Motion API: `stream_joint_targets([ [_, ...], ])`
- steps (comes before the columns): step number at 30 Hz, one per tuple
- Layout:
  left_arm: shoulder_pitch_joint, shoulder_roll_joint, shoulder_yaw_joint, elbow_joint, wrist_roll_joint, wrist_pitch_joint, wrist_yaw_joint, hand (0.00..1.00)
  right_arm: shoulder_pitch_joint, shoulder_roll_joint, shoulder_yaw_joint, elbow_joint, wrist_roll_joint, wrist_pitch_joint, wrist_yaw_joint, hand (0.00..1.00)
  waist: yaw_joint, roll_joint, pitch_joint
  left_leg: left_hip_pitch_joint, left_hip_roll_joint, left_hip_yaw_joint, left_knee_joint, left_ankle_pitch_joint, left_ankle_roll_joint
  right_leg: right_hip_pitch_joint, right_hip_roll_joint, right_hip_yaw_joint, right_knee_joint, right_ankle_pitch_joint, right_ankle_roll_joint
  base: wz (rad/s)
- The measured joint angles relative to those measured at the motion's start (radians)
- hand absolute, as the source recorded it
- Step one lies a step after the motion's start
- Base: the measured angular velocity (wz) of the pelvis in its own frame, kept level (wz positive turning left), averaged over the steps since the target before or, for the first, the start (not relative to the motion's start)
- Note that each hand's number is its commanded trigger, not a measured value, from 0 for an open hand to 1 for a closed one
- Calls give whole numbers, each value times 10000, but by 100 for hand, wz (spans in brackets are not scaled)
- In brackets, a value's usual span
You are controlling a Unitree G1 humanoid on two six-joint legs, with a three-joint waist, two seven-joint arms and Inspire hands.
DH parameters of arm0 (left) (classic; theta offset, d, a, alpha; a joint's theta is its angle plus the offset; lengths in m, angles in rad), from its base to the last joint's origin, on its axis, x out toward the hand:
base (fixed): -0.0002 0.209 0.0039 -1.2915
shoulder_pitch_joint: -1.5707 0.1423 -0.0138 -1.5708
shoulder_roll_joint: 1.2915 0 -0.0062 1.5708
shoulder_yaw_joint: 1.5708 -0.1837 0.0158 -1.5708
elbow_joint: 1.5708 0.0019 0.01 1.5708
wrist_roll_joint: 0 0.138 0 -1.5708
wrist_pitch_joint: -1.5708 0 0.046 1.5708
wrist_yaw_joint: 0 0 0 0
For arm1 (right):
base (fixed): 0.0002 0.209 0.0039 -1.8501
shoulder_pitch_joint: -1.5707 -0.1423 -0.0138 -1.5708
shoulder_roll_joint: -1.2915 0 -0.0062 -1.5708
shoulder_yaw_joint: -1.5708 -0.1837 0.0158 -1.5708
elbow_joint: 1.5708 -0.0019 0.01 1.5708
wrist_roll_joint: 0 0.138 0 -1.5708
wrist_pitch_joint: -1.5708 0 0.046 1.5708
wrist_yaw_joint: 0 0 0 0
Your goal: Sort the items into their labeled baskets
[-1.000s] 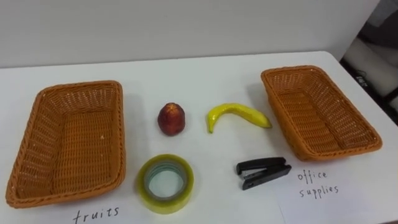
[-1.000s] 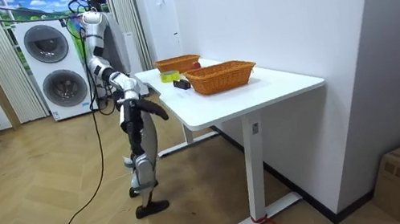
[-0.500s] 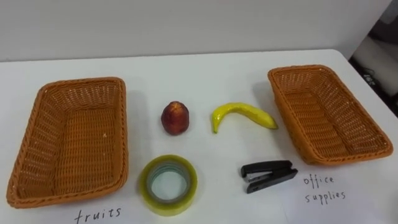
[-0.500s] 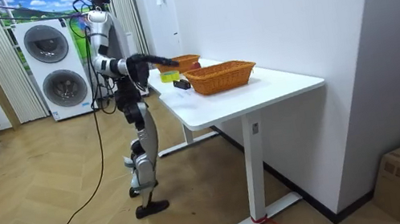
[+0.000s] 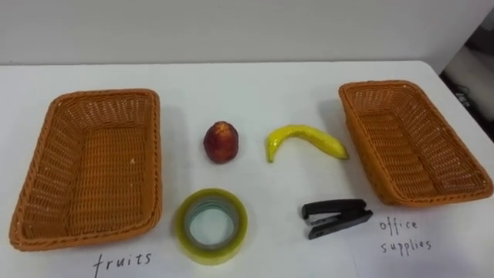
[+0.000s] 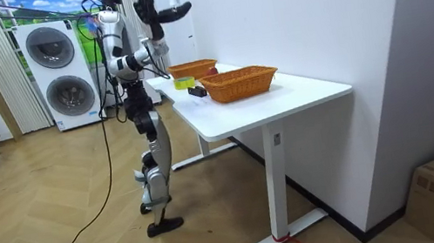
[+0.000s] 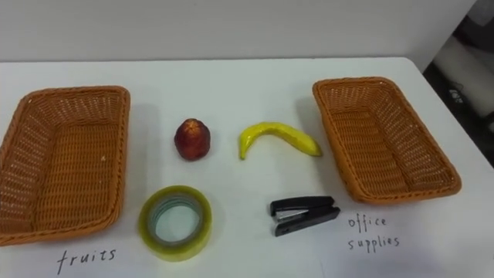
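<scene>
On my far left sits the fruit basket (image 5: 93,177), empty, with its handwritten label (image 5: 122,262) on the table (image 5: 247,85) just under its near edge, so I read it as the drop point for both fruits. Next over, the red fruit (image 5: 221,142) stands upright near that basket's right rim, a short carry. In front of it, closer to me, the roll of tape (image 5: 211,225) lies flat on its side with the hole facing up, which I judge gives the fingers a rim to pinch. The banana (image 5: 305,140) lies in the middle with its curve arching away from me, nearer the wrong basket than its own. The black stapler (image 5: 336,218) lies with its jaws apart just off the near left corner of the supplies basket (image 5: 413,147), also empty and labelled (image 5: 405,235) below. Nothing is sorted yet — all four items rest on the tabletop between the two baskets. In the room view the robot stands at the table's end with what I take to be its right hand (image 6: 179,9) high above the edge — whether its fingers are apart or together I cannot tell from there
</scene>
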Motion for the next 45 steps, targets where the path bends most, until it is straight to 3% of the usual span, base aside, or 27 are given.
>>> stream_joint_targets([
  [6,-51,66,-300,311,390,83,13,0,-578,-674,306,-795,-1102,255,778,0,98,-13,-27,37,8,-10,-1,0,0,29,8,-15,17,16,-9,0],
  [12,-62,79,-556,338,410,124,-66,0,-776,-705,693,-1245,-1091,284,1642,0,268,-70,10,40,18,-21,7,0,0,62,-7,-96,-9,71,4,1],
  [26,-239,113,-556,314,572,124,-461,0,-1174,-982,1691,-1562,-951,282,3758,0,503,80,10,72,37,-160,147,9,10,197,-16,-331,-7,126,-8,2],
  [32,-230,206,-324,235,1102,150,-848,0,-1106,-1010,2092,-1409,-1065,316,5145,0,604,-52,-2,89,36,-172,148,17,20,219,-21,-337,-1,131,-14,0],
  [37,-177,211,-202,-428,1759,206,-1146,0,-1092,-1254,2273,-1290,-1071,510,6595,0,731,-187,29,81,36,-173,151,17,21,228,-24,-343,-13,133,-14,0],
  [45,-187,251,-277,-652,1936,206,-1145,0,-1052,-1405,2924,-786,-1047,568,8276,0,758,-151,34,49,49,-226,154,17,20,227,-29,-436,-21,140,-17,2],
])
